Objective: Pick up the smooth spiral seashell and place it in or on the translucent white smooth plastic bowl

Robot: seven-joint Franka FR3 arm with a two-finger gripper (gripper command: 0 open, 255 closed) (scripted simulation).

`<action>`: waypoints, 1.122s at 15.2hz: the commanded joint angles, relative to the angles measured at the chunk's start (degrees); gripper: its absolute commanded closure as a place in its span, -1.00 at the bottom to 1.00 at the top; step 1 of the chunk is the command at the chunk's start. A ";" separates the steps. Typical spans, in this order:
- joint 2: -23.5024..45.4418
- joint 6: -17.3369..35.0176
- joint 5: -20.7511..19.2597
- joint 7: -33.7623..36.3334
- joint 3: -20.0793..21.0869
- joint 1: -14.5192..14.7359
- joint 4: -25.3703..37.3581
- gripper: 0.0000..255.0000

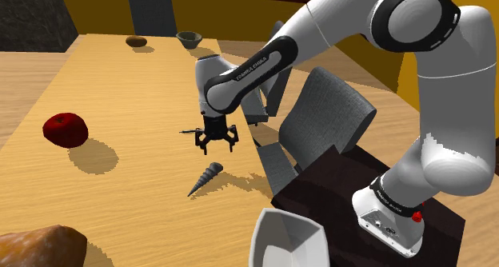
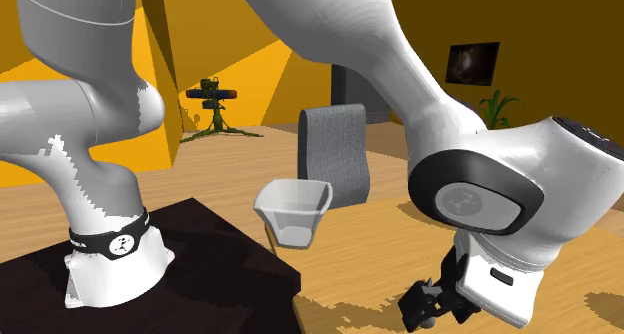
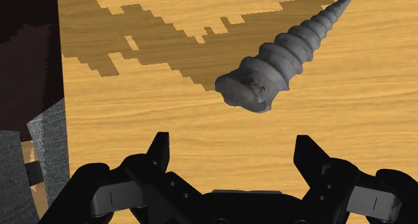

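A grey spiral seashell [image 1: 208, 177] lies on its side on the wooden table [image 1: 120, 193], its pointed tip toward the shoulder view's lower left. My gripper [image 1: 217, 148] hovers just above the table a little beyond the shell, open, with nothing between its fingers. In the wrist view the seashell [image 3: 288, 55] lies ahead of the gripper [image 3: 234, 152], nearer one finger [image 3: 311, 152] than the other and untouched by either. The white bowl [image 1: 288, 237] stands upright near the table's near edge beside the stand. The second exterior view has the bowl [image 2: 293, 210] left of the gripper [image 2: 430, 307].
A dark red round fruit [image 1: 65, 129] sits at the shoulder view's left and a brown lump [image 1: 40, 245] at its lower left. A small grey bowl [image 1: 189, 39] and a brown thing [image 1: 136, 41] stand at the far end. A grey chair [image 1: 328, 117] adjoins the dark stand [image 1: 352, 193].
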 commanded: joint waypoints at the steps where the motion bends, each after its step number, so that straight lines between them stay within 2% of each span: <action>1: 1.00 1.21 -0.22 0.25 -0.19 0.34 -0.18 -1.00; 4: 2.51 3.42 -0.59 0.49 -0.50 0.80 -0.88 -1.00; 12: 2.51 3.41 -0.59 0.48 -0.50 0.80 -0.88 -1.00; 13: 2.51 3.41 -0.59 0.48 -0.50 0.80 -0.88 1.00; 17: 2.51 3.41 -0.59 0.48 -0.50 0.80 -0.87 1.00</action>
